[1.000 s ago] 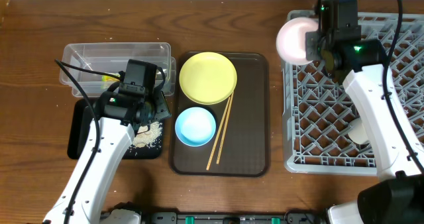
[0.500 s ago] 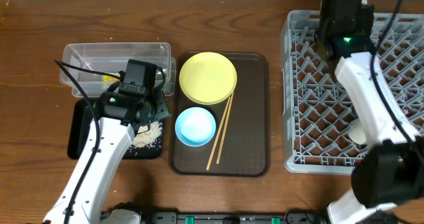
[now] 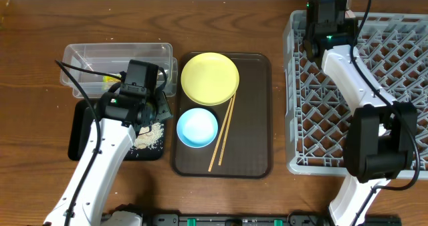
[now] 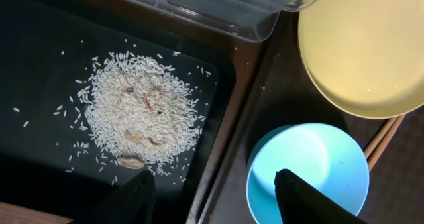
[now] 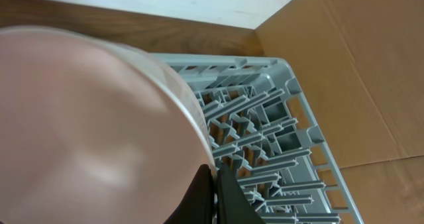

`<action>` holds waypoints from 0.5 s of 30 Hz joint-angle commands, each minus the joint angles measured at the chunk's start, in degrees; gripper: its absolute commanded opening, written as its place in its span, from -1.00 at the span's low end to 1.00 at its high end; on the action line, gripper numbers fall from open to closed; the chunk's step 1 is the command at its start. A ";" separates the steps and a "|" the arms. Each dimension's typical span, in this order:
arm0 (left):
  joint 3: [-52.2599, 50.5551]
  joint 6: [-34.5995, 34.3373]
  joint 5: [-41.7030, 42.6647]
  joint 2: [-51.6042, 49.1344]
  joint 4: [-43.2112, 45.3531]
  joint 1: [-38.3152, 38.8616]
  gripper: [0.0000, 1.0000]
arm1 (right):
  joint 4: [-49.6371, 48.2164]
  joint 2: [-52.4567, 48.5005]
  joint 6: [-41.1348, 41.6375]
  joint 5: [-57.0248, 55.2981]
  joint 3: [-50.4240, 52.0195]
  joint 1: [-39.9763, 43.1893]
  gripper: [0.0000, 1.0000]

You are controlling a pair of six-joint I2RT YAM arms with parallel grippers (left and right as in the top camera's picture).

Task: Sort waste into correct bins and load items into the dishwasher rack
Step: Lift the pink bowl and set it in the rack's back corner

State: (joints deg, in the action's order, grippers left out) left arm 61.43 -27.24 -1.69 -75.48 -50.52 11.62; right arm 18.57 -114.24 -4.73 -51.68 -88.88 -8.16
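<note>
— Right claw point(image 5: 213, 191)?
— I see it pinching the pink bowl point(image 5: 86, 131) by its rim, above a corner of the rack point(image 5: 265, 144).
— Left claw point(image 4: 215, 197)?
— Spread, hanging between the rice point(image 4: 136, 114) on the black tray point(image 4: 40, 177) and the blue bowl point(image 4: 311, 158).

I see a pale pink round bowl point(image 5: 86, 131), a grey lattice plastic rack point(image 5: 265, 151), and beige rice grains point(image 4: 139, 111) speckling a black rectangular tray point(image 4: 40, 65).
</note>
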 commanded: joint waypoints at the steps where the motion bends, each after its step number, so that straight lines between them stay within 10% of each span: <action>1: 0.31 -0.94 -0.50 0.26 0.04 -0.35 0.22 | -0.22 -0.48 1.33 -1.68 -0.33 -1.33 -0.97; 15: 0.31 -0.94 -0.50 0.26 0.02 -0.35 0.22 | 5.73 -0.52 2.58 -1.64 -0.33 -3.82 -0.98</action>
State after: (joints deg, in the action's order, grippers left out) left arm 61.43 -27.24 -1.69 -75.48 -50.52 11.62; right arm 22.90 -114.24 -3.18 -52.99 -88.90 -11.11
